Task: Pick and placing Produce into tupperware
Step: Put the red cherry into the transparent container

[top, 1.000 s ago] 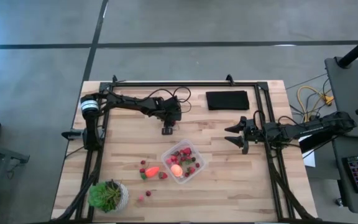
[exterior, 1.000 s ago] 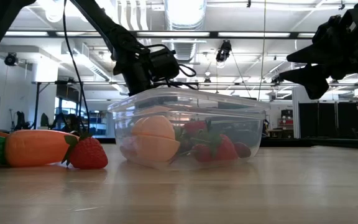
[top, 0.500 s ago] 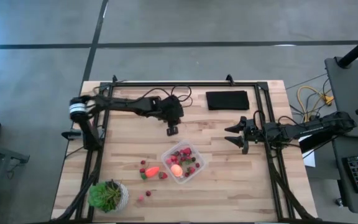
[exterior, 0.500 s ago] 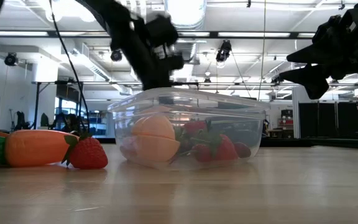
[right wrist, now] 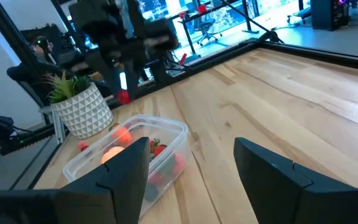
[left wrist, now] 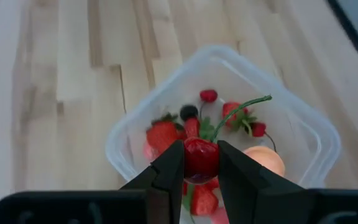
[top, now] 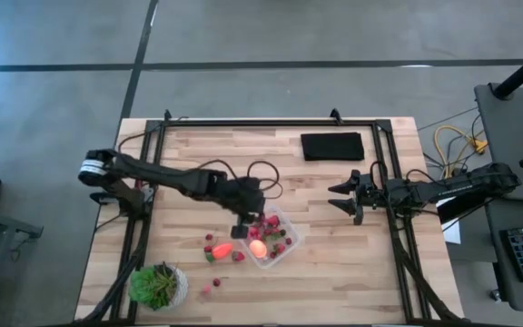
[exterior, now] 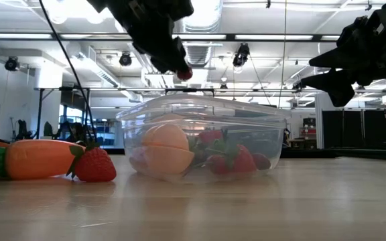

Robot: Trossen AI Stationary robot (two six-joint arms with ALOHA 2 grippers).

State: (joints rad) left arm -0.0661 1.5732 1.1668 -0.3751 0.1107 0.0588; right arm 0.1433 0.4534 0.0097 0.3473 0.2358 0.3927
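Observation:
The clear tupperware (top: 268, 236) stands mid-table and holds a round pink-orange fruit (top: 258, 248), several red strawberry pieces (left wrist: 164, 134) and small berries. My left gripper (top: 243, 221) hangs over its far-left rim, shut on a small dark-red round piece (left wrist: 201, 158). On the table left of the container lie an orange carrot (exterior: 39, 158) and a strawberry (exterior: 96, 166). My right gripper (top: 341, 195) waits open to the right of the container, level above the table, with nothing between its fingers (right wrist: 124, 177). My left gripper pinches the dark-red round piece (exterior: 185, 72) by its two sides between its fingertips (left wrist: 169, 168). The fingers slant down from the table's left side. The piece is lifted clear, above the open tupperware.
A potted green plant (top: 157, 284) stands at the near left corner, with loose red pieces (top: 212, 286) beside it. A flat black pad (top: 332, 145) lies at the far right. Black frame rails (top: 271, 123) run along the far, left and right sides of the table.
My left gripper has swung from the far side of the table toward the near edge and risen, ending above the tupperware's far-left rim. My right arm has kept still.

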